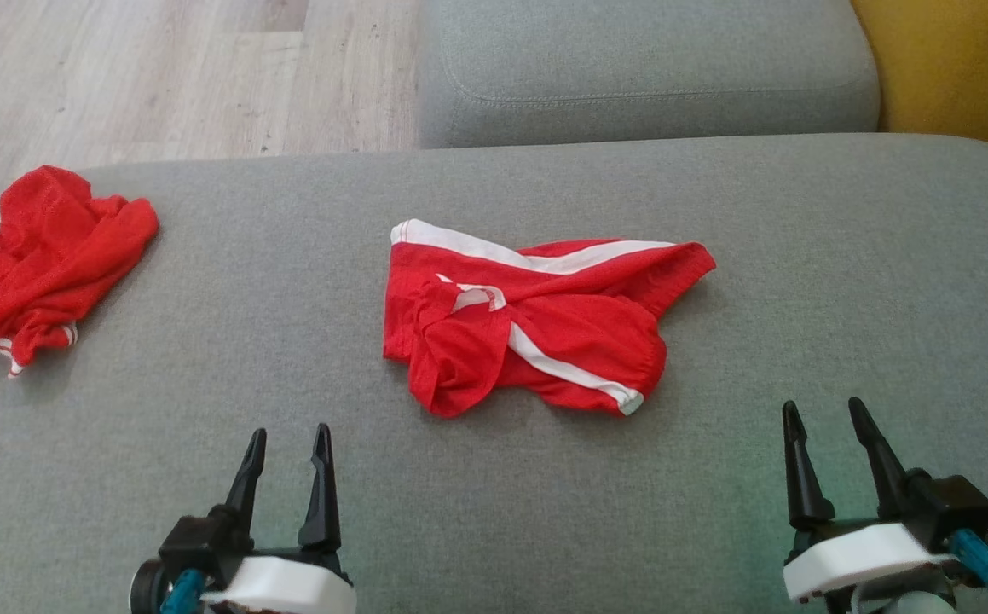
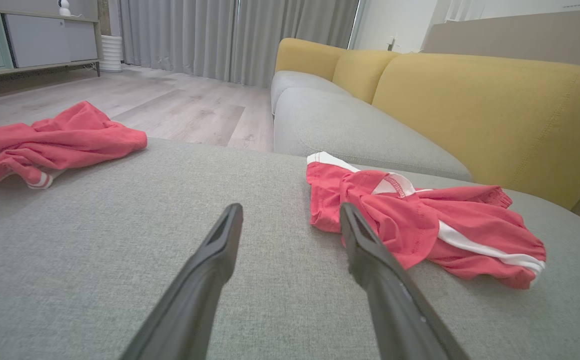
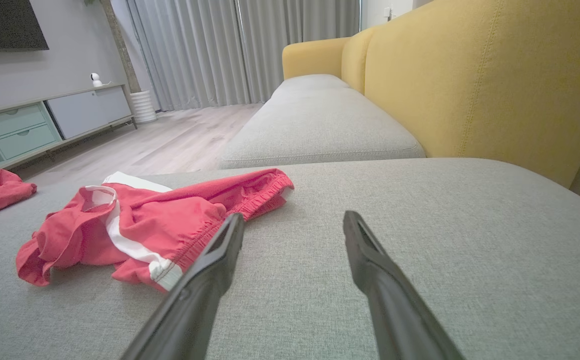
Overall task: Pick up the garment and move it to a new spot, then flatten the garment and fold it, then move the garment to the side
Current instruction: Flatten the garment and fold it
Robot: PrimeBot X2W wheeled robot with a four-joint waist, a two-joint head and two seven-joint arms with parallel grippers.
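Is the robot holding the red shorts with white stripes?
No, the shorts lie crumpled on the grey cushion, and the left fingers and right fingers stand open, short of them.

Two red garments with white trim: the middle garment (image 1: 545, 324) and the left garment (image 1: 42, 256). Two end effectors, the left end effector (image 1: 289, 432) and the right end effector (image 1: 823, 405), with two dark fingers each. Two grey seat cushions: the near cushion (image 1: 843, 256) and the far cushion (image 1: 647, 77).
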